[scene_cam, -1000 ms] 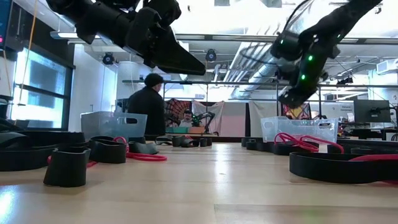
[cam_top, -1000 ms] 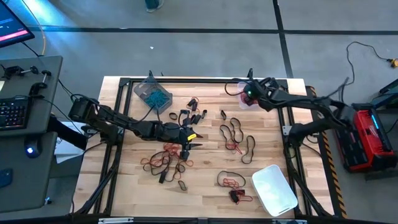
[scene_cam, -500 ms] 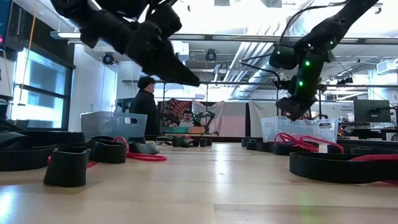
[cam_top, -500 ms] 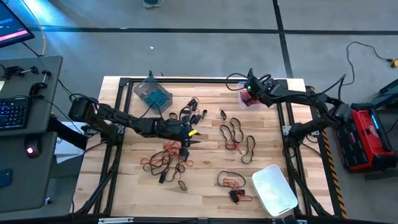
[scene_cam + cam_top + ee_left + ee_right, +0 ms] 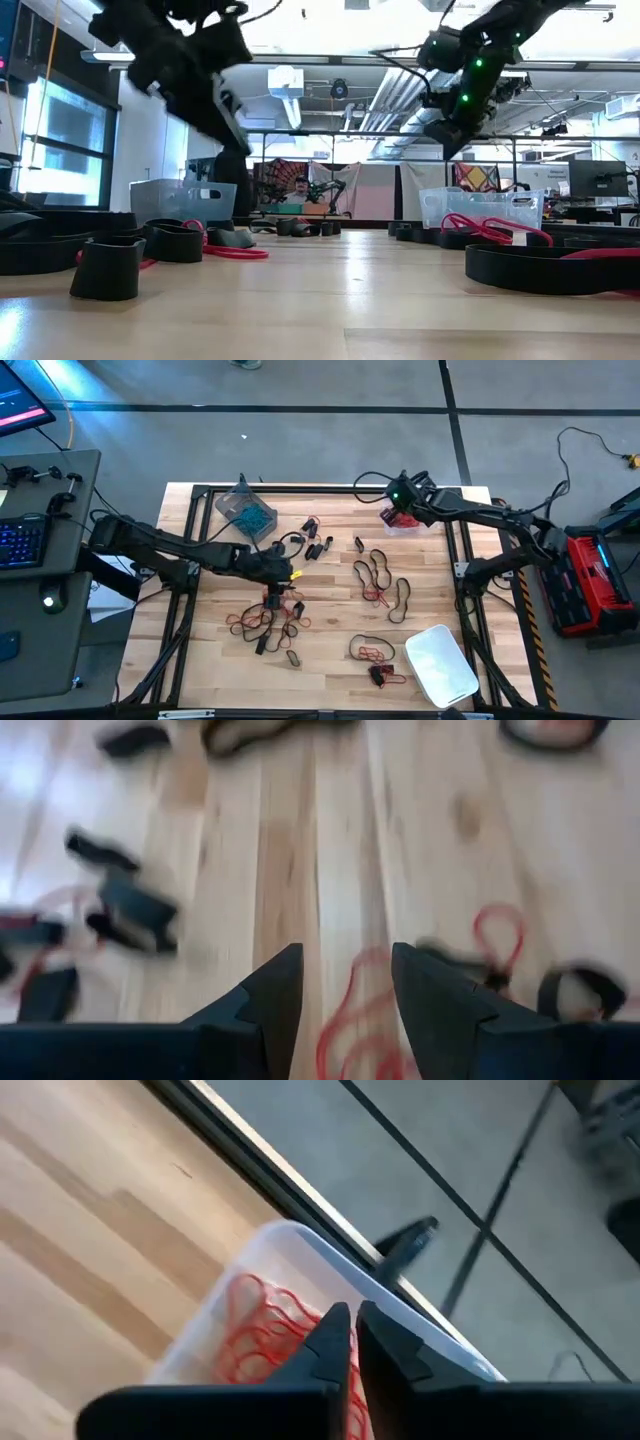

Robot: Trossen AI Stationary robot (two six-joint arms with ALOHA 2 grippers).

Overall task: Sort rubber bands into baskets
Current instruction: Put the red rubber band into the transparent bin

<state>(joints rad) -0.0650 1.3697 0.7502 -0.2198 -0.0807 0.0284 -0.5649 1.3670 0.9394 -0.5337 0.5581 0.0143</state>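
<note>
Clearly three baskets on the bench (image 5: 330, 660). Far left: a grey-tinted basket (image 5: 244, 510) holding teal bands (image 5: 250, 517). Far right corner: a clear basket (image 5: 402, 518) with a heap of red bands (image 5: 262, 1342) inside, partly covered from above by the right gripper (image 5: 394, 510). Near right: a whitish basket (image 5: 441, 665), contents hard to make out (nothing coloured showing through).

Right gripper hovering over the clear basket, fingers pressed together with only a sliver between the tips, nothing held.

Left gripper (image 5: 275, 598) pointed down over the bench's middle-left, fingers spread apart and empty, a red loop (image 5: 356, 1010) lying below and between them in the wrist view.

Loose rubber bands scattered across the wood: a tangle of red and dark loops (image 5: 262, 622) just by the left gripper, short dark pieces (image 5: 316, 546) beyond it, long dark loops (image 5: 377, 572) in the middle with red mixed in, another red-and-dark cluster (image 5: 372, 652) beside the whitish basket.

Left wrist view blurred, so band edges smeared; some cut off at the frame. Low view: both arms dark against the ceiling lights, fingertips not readable there.
</note>
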